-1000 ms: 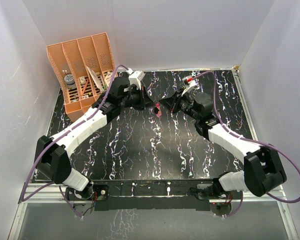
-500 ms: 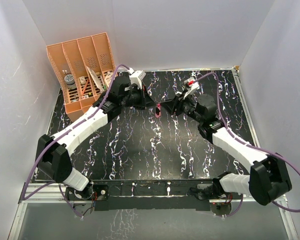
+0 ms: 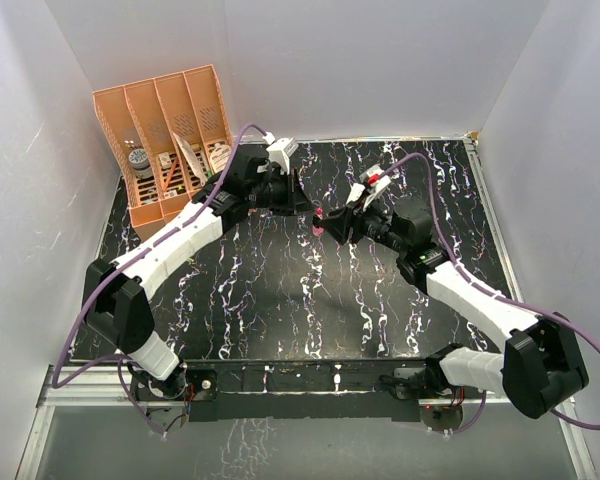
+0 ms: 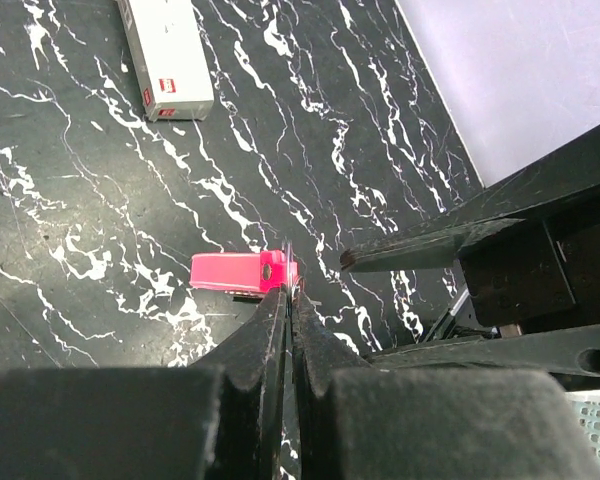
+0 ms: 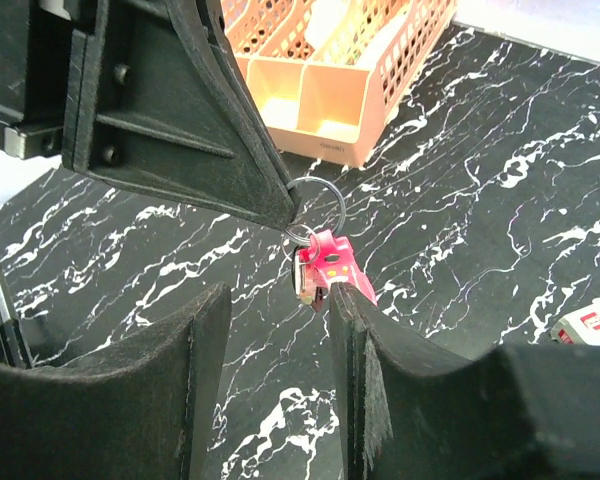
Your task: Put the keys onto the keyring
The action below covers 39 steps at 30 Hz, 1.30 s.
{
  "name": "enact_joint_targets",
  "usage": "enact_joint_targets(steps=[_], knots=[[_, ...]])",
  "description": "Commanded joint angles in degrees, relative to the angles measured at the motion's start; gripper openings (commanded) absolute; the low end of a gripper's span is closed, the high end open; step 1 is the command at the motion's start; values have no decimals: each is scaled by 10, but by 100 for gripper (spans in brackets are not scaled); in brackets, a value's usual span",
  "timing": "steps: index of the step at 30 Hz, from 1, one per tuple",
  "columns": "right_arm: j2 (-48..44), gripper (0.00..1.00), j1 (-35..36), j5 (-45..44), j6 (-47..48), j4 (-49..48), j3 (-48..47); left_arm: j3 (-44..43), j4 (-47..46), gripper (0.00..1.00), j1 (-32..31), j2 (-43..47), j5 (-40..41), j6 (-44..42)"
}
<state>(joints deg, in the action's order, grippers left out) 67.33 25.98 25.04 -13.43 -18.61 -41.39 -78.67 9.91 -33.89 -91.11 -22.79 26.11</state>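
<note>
My left gripper (image 4: 288, 290) is shut on the thin metal ring of the keyring (image 5: 318, 203) and holds it above the table. The pink tag (image 4: 242, 271) hangs from the ring; it also shows in the right wrist view (image 5: 336, 262) and the top view (image 3: 320, 228). A small grey, dark-headed key (image 5: 305, 277) hangs beside the tag. My right gripper (image 5: 280, 300) is open, its jaws just short of the tag and key. In the top view the two grippers meet at mid-table (image 3: 325, 218).
A white rectangular box with a red mark (image 4: 168, 55) lies on the black marbled table (image 3: 280, 300), also in the right wrist view (image 5: 590, 325). An orange desk organizer (image 3: 165, 140) stands at the back left. White walls enclose the table.
My right gripper has opened, and the tag now hangs just beyond its open jaws. The left gripper has shifted slightly right, still holding the ring.
</note>
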Motion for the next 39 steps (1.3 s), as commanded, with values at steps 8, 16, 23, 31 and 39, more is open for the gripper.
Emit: enact_joint_targets(steps=[8, 16, 23, 31, 39], knots=[[31, 43, 29, -30, 38, -11, -12, -32, 27, 0, -1, 5, -20, -5], [56, 37, 49, -62, 41, -18, -30, -28, 22, 0, -1, 6, -25, -3], [62, 29, 55, -85, 41, -22, -38, -22, 26, 0, -2, 10, -27, -3], [57, 12, 55, -120, 47, -15, -33, -16, 42, 0, -1, 20, -22, -8], [55, 5, 55, -151, 67, -4, -33, -22, 66, 0, -2, 17, -21, -18]])
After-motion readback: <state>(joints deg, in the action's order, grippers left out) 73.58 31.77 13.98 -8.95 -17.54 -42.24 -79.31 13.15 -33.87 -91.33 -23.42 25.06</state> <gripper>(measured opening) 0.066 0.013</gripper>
